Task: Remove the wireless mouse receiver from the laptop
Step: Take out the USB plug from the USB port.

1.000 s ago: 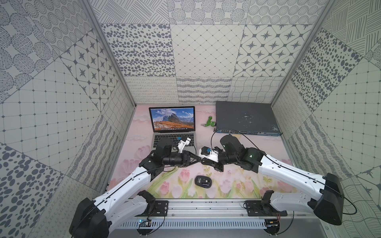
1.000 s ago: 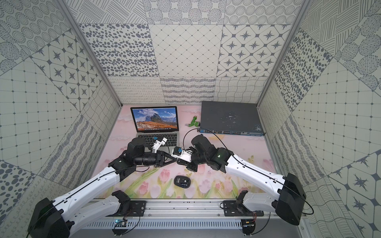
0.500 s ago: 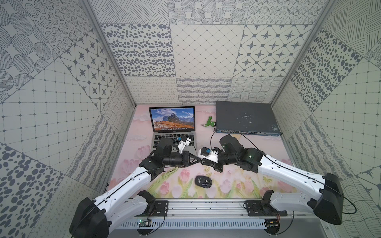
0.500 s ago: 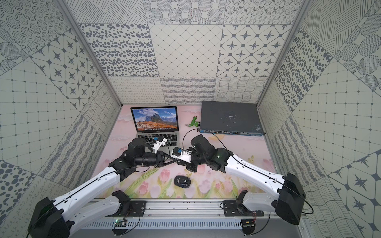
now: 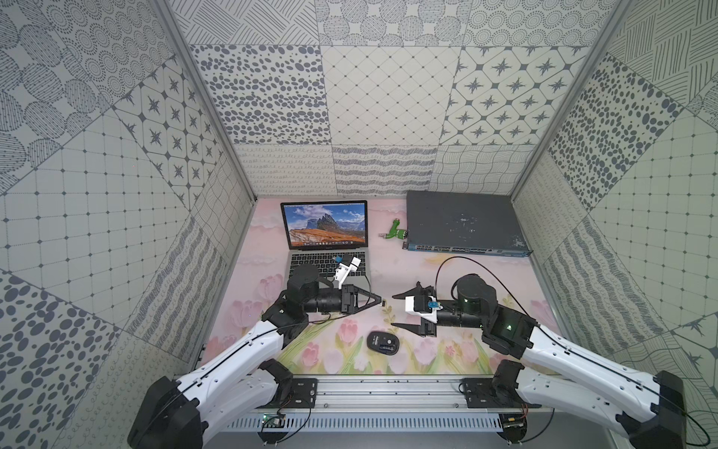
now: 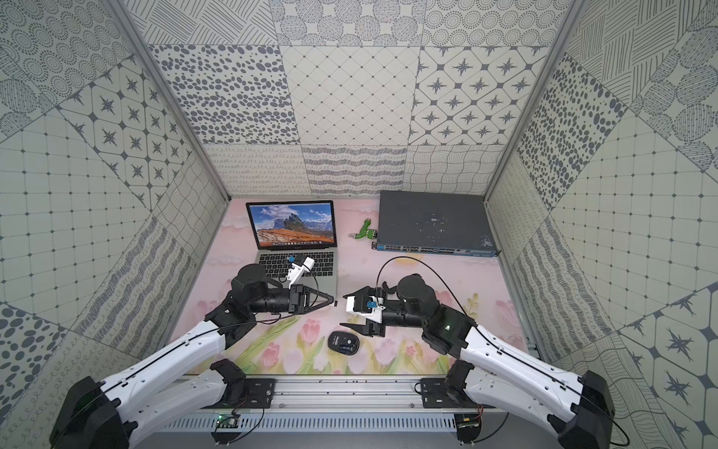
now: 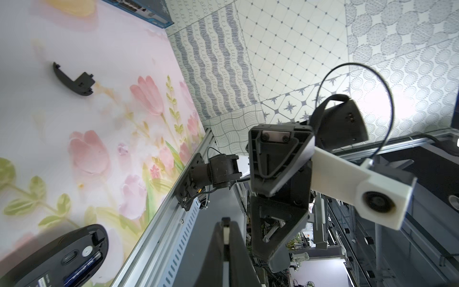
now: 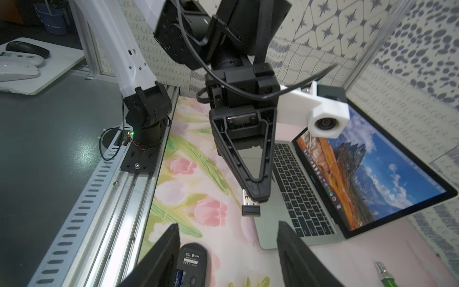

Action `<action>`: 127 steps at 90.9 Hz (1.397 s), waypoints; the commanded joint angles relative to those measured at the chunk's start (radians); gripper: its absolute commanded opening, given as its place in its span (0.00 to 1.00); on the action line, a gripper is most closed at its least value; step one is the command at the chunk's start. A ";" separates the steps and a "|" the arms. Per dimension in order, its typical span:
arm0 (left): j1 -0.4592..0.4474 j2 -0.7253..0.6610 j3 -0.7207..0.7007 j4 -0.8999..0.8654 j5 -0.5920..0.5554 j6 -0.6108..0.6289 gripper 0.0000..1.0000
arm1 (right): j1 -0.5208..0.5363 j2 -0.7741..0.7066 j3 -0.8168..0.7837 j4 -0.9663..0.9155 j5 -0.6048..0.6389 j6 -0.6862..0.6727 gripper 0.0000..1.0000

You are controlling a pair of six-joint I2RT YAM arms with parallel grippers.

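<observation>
The wireless mouse receiver, a tiny black nub with a metal plug, hangs in the air, pinched at its plug end in my left gripper. In both top views it is off the front right corner of the laptop, free of the laptop's side. In the right wrist view the left gripper is shut, with the receiver at its tip. My right gripper stands open just right of the receiver, facing it, nothing between its fingers.
A black mouse lies upside down near the front rail, its battery bay open; its loose cover lies on the mat. A dark grey network switch sits at the back right, a green plug beside it.
My right gripper has opened, let go of the receiver and drawn back a little to the right. The left gripper closed fully and keeps the receiver.
</observation>
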 commanded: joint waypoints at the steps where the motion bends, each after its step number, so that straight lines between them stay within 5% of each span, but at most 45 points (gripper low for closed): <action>1: -0.001 -0.011 -0.033 0.436 0.101 -0.178 0.00 | 0.003 -0.010 -0.013 0.208 -0.055 0.018 0.64; 20: -0.001 0.024 -0.074 0.695 0.086 -0.334 0.00 | 0.008 0.030 -0.071 0.480 -0.066 0.080 0.54; 37: -0.001 0.060 -0.080 0.834 0.081 -0.414 0.00 | 0.020 0.058 -0.075 0.518 -0.085 0.045 0.47; 127: -0.001 0.046 -0.113 0.875 0.116 -0.421 0.00 | 0.023 0.126 -0.006 0.539 -0.065 0.076 0.39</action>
